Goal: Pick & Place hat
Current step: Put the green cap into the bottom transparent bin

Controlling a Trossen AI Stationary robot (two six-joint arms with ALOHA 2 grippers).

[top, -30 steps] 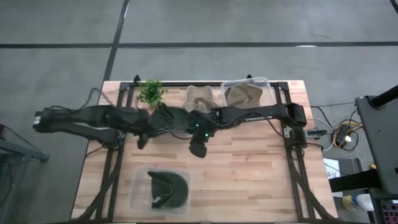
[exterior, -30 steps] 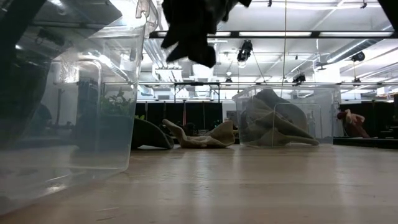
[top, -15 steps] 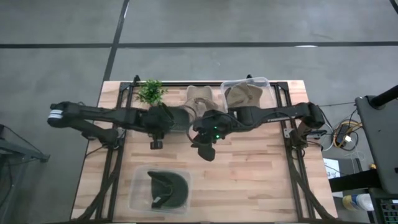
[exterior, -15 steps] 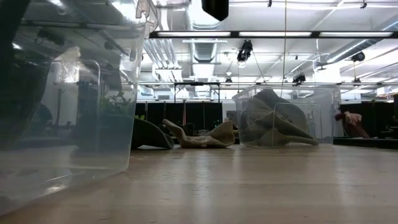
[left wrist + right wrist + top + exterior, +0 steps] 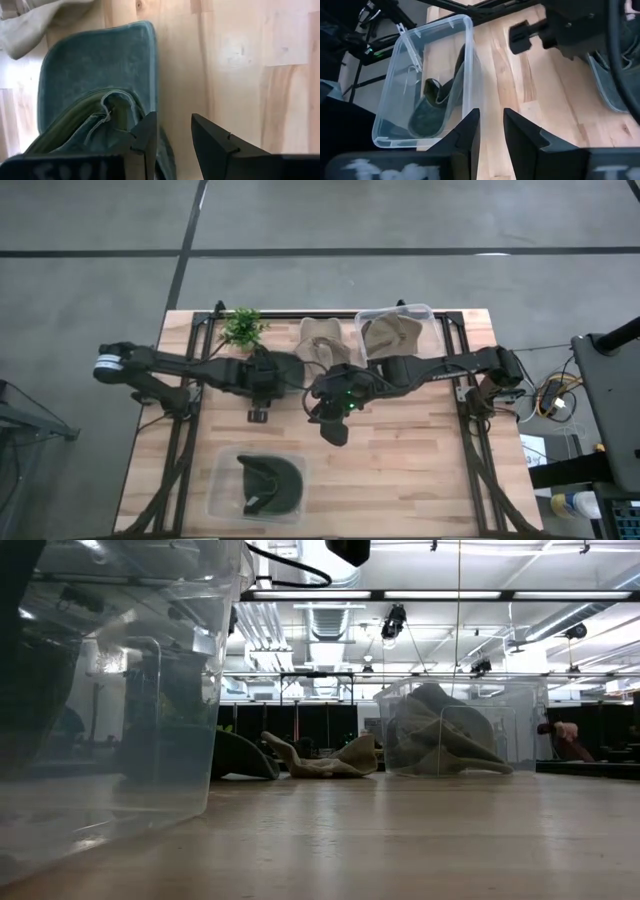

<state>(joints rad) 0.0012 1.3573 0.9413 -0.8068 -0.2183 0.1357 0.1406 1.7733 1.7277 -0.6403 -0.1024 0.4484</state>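
Soft green fabric forms the hat [image 5: 95,90] lying near the table's [image 5: 420,470] far edge, under the left gripper [image 5: 172,135], whose fingers are narrowly parted above its brim. Two rigid clear plastic bins: one [image 5: 222,480] at the near edge holds a dark green hat [image 5: 270,485]; one [image 5: 432,315] at the far edge holds a tan hat [image 5: 390,332]. Another tan hat [image 5: 320,337] lies loose. Right gripper [image 5: 487,135] hovers mid-table, empty, narrowly parted.
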